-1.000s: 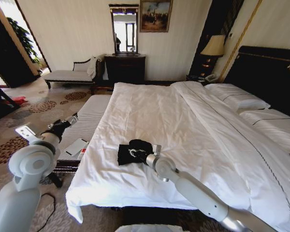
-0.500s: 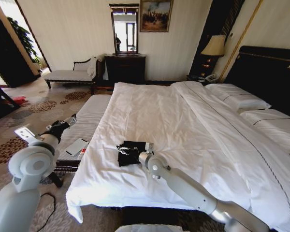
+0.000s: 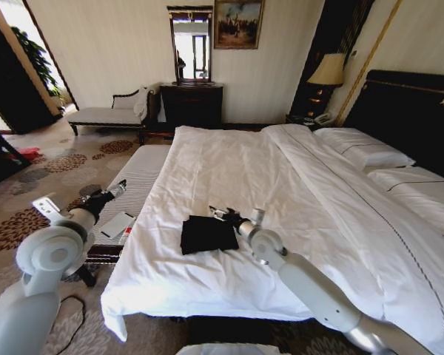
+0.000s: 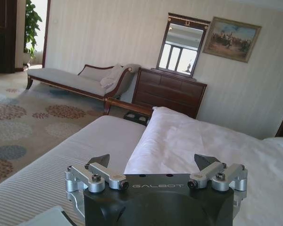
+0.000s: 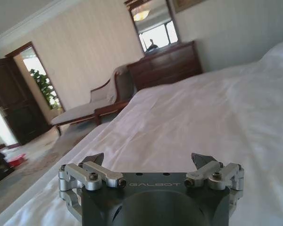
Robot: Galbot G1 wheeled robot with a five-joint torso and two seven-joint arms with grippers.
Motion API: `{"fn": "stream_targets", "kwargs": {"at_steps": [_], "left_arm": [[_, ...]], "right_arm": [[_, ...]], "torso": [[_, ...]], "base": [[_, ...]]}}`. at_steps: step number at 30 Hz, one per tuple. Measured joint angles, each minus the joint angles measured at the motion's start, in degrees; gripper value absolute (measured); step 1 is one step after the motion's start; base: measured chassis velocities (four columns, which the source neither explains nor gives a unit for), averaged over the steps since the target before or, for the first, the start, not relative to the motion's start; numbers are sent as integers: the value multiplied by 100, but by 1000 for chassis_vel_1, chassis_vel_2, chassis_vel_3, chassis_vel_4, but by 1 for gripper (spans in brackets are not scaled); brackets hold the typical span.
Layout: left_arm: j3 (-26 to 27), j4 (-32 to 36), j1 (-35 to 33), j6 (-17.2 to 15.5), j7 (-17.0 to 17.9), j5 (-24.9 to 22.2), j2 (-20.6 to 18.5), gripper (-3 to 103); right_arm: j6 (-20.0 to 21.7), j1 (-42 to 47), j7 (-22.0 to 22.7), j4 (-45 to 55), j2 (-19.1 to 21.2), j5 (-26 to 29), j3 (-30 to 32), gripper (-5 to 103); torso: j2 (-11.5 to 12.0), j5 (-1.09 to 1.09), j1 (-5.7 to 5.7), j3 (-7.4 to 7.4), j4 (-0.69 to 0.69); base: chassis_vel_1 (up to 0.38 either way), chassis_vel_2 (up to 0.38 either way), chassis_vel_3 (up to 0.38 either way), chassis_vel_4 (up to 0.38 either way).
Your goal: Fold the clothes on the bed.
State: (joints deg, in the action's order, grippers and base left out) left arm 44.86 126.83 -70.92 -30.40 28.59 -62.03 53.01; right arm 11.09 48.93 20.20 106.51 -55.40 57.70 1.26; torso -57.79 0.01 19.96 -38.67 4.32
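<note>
Risk first: loose cotton on a soft duvet, so likely to spring open or bunch if a fold is left unpressed, or to drag along with a fingertip that catches an edge. Could also snag a pleat of the duvet together with the cloth on any low pass, since both lie flush.

Right gripper spread wide, holding nothing, poised just above the far edge of the T-shirt; from the gripper, the shirt lies directly beneath and toward the robot's side. Left gripper also wide and empty, parked well off to the side over the striped bench, far from the shirt.

T-shirt: black, gathered into a compact, roughly square packet, flat on the bed near the foot edge, no sleeves sticking out, lettering not visible. Looks mostly folded already, edges slightly uneven.
</note>
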Motion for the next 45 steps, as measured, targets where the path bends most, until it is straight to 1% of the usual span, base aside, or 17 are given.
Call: {"fn": "stream_targets", "kwargs": {"at_steps": [2,3,6,7,8,10,11,13,15,21,23,25,31,33,35,40,45], "left_arm": [[-65,50,-204,128,-180,385,116,100],[-65,50,-204,128,-180,385,116,100],[-110,273,-640,510,-541,1113,424,100],[-110,273,-640,510,-541,1113,424,100],[-110,330,-833,730,-700,1496,538,100],[-94,466,-1109,985,-915,1936,706,100],[-94,466,-1109,985,-915,1936,706,100],[-57,650,-1294,1101,-968,2075,855,100],[-23,778,-1392,1203,-1003,2218,961,100],[-7,964,-1598,1424,-1119,2635,1142,100],[-36,1062,-1740,1503,-1131,2750,1236,100],[-81,1114,-1833,1568,-1148,2892,1312,100],[-105,1245,-1884,1578,-1068,3063,1514,100],[-87,1253,-1898,1569,-988,3196,1616,100],[-42,1217,-1966,1539,-869,3414,1806,100],[-48,1108,-2054,1536,-713,3625,2056,100],[-142,1047,-2086,1498,-712,3642,2157,100]], "right_arm": [[-65,318,39,195,51,-413,583,100],[-65,318,39,195,51,-413,583,100],[-165,912,9,652,63,-1163,1553,100],[-165,912,9,652,63,-1163,1553,100],[-257,1172,-73,851,49,-1504,1908,100],[-437,1595,-267,1080,-7,-2119,2349,100],[-437,1595,-267,1080,-7,-2119,2349,100],[-656,2089,-504,1301,-120,-2872,2864,100],[-745,2511,-620,1531,-259,-3336,3210,100],[-599,3119,-650,2010,-548,-3500,3691,100],[-514,3465,-826,2234,-691,-3578,4035,100],[-463,3814,-1043,2401,-786,-3518,4361,100],[-396,4449,-1268,2711,-910,-3270,5088,100],[-488,4563,-1284,2755,-1001,-3254,5244,100],[-849,4746,-1279,2781,-1279,-3250,5350,100],[-1163,4849,-1290,2761,-1635,-3475,5337,100],[-1226,4888,-1276,2709,-1781,-3678,5290,100]], "torso": [[0,-1,0,0,-2],[0,-1,0,0,-2],[0,2,0,1,1],[0,2,0,1,1],[0,-1,0,1,0],[0,1,-1,1,-2],[0,1,-1,1,-2],[-1,-2,-2,2,-2],[-1,1,-2,1,2],[-1,0,-1,0,-2],[-1,-2,-2,1,-3],[-1,-1,-2,0,-2],[-1,-1,-2,0,1],[-1,-2,-1,0,-1],[-1,0,0,0,0],[-1,-1,-1,0,-2],[-1,-1,0,0,-1]], "base": [[0,0,0,0],[0,0,0,0],[0,0,0,0],[0,0,0,0],[0,0,0,0],[0,0,0,0],[0,0,0,0],[0,0,0,0],[0,0,0,0],[0,0,0,0],[0,0,0,0],[0,0,0,0],[0,0,0,0],[0,0,0,0],[0,0,0,0],[0,0,0,0],[0,0,0,0]]}}
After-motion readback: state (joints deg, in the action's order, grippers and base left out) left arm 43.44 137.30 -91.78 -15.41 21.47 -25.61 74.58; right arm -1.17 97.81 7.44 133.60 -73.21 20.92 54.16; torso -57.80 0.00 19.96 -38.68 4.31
